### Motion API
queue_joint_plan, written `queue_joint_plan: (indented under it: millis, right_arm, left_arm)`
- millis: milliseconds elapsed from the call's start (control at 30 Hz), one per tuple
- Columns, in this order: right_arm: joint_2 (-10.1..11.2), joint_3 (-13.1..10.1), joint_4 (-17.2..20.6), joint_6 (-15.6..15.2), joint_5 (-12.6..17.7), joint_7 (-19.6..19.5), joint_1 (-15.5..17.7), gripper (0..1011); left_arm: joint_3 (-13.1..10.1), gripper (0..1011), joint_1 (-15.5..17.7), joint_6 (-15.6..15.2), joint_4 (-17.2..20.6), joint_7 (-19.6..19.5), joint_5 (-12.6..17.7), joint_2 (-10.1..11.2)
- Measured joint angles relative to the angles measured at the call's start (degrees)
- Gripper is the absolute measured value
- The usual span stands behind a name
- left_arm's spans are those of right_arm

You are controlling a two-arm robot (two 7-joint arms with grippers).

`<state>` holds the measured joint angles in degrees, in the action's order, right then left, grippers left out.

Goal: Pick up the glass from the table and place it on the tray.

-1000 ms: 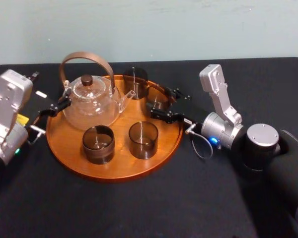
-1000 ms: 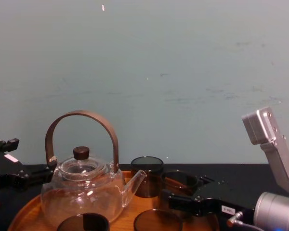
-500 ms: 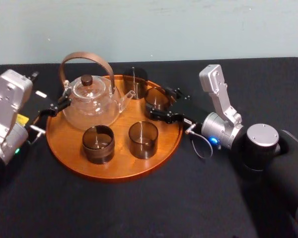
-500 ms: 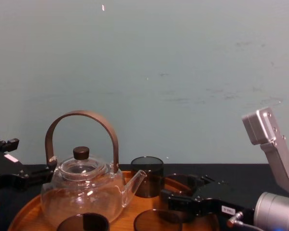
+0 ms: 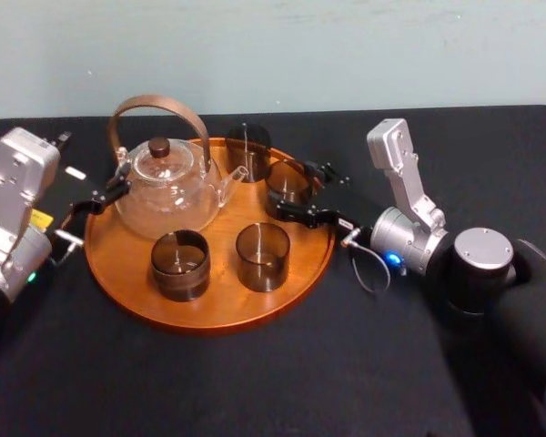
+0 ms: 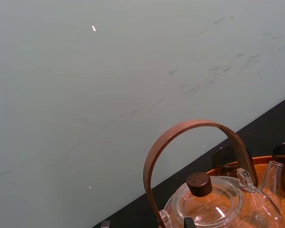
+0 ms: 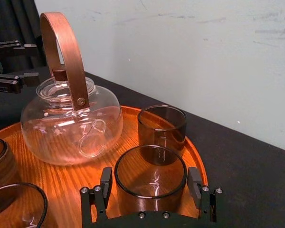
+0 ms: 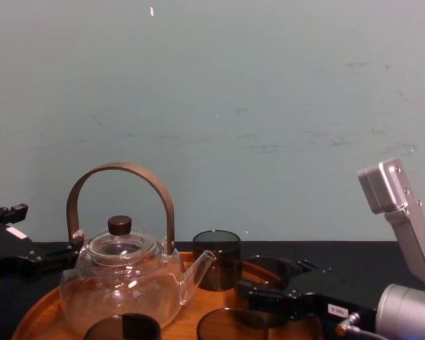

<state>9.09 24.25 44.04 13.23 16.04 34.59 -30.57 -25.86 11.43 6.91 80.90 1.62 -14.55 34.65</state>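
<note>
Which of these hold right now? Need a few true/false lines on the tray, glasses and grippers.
1. The glass teapot stands on the tray. True.
2. The right gripper straddles a dark glass on the tray's right side. True.
3. The left gripper holds a glass. False: it is open and empty, at the tray's left edge beside the teapot.
4. The tray holds three glasses. False: four, counting the back glass and the two near glasses.
5. The teapot's lid is off. False: it sits on the teapot, dark knob up.
</note>
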Motion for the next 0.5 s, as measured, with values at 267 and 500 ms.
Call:
queue_joint_plan:
  millis: [267,500]
  right_arm:
    - [1.7,0.0,4.8,-3.1,0.4,-0.2,2.5,1002]
    - [4.3,-0.5,11.8,-5.7,0.9,-2.2,6.4,1002]
  left_arm:
    - [0.0,1001,0.0,0.0,0.0,0.0,0.0,0.0]
    - [0.0,1001,0.0,0.0,0.0,0.0,0.0,0.0]
